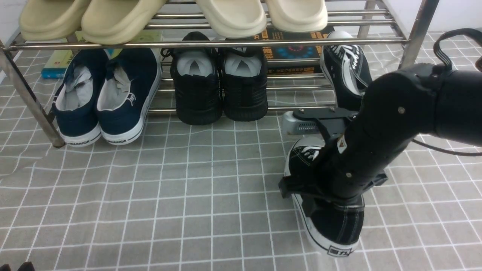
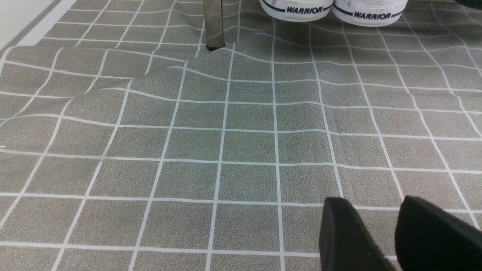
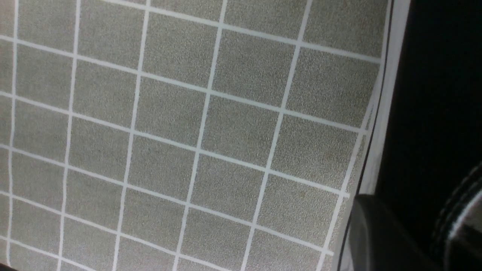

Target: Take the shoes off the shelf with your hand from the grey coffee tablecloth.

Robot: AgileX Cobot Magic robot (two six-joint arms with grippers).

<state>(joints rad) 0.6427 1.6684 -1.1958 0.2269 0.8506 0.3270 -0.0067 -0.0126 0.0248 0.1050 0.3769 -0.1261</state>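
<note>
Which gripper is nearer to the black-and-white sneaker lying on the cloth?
Right. The right gripper is directly over that sneaker; the left gripper is over the cloth, far to its left.

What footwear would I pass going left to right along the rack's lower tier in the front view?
Pair of navy slip-ons → pair of all-black sneakers → a single black canvas sneaker with white laces, alone at the right end.
</note>
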